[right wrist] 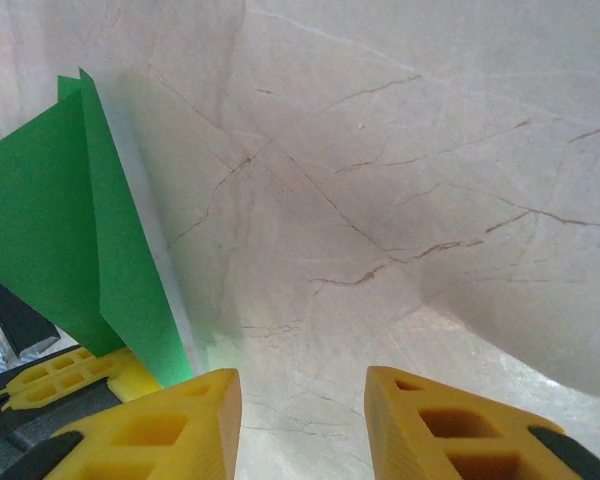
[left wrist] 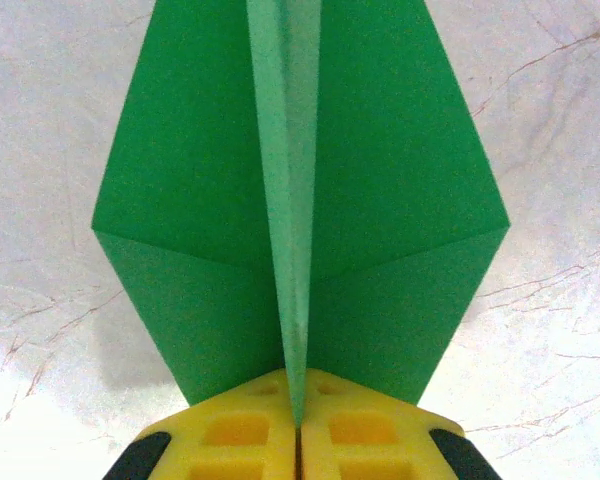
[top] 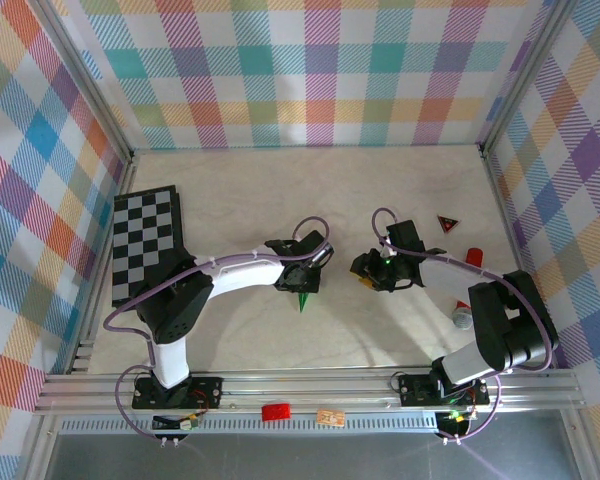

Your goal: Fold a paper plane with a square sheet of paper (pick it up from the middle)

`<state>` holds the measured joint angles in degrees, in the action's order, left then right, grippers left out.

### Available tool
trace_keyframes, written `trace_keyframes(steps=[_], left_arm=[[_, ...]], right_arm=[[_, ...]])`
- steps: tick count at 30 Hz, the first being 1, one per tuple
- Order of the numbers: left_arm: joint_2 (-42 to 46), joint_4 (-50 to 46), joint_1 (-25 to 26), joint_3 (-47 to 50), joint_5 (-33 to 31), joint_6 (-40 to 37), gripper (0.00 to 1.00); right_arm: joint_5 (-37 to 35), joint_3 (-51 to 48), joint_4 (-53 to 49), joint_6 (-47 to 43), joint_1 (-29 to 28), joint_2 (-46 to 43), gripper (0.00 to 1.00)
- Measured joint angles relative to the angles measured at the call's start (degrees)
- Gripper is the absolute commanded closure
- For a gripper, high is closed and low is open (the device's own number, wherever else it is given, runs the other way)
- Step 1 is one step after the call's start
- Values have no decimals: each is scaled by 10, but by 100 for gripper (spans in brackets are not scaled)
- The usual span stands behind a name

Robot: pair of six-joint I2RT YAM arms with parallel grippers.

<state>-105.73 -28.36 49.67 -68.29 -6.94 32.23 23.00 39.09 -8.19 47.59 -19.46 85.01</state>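
Observation:
The green paper plane (left wrist: 380, 220) is a folded dart with a raised centre ridge (left wrist: 288, 200). My left gripper (left wrist: 298, 440) is shut on that ridge at its near end, and the wings spread to both sides above the marbled table. From above, the left gripper (top: 305, 268) is mid-table and the plane's green tip (top: 303, 300) pokes out below it. My right gripper (right wrist: 300, 405) stands open with nothing between its fingers, just to the right of the plane (right wrist: 70, 230). In the top view the right gripper (top: 375, 270) is a short gap from the left one.
The black-and-white chessboard (top: 145, 245) lies at the left edge. A small red-and-black triangle (top: 447, 223) and a red cylinder (top: 473, 257) sit at the right, behind the right arm. Checkered walls close three sides. A red item (top: 276, 410) rests on the front rail.

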Motion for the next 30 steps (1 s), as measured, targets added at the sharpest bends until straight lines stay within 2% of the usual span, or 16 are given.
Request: trace_keyframes(steps=[20,30], left_arm=[[-11,0,0,8,-7,12,78],[-12,0,12,17,-46,45,72]], right_arm=[[2,-1,17,6,0,0,61],[10,-1,18,6,1,4,60]])
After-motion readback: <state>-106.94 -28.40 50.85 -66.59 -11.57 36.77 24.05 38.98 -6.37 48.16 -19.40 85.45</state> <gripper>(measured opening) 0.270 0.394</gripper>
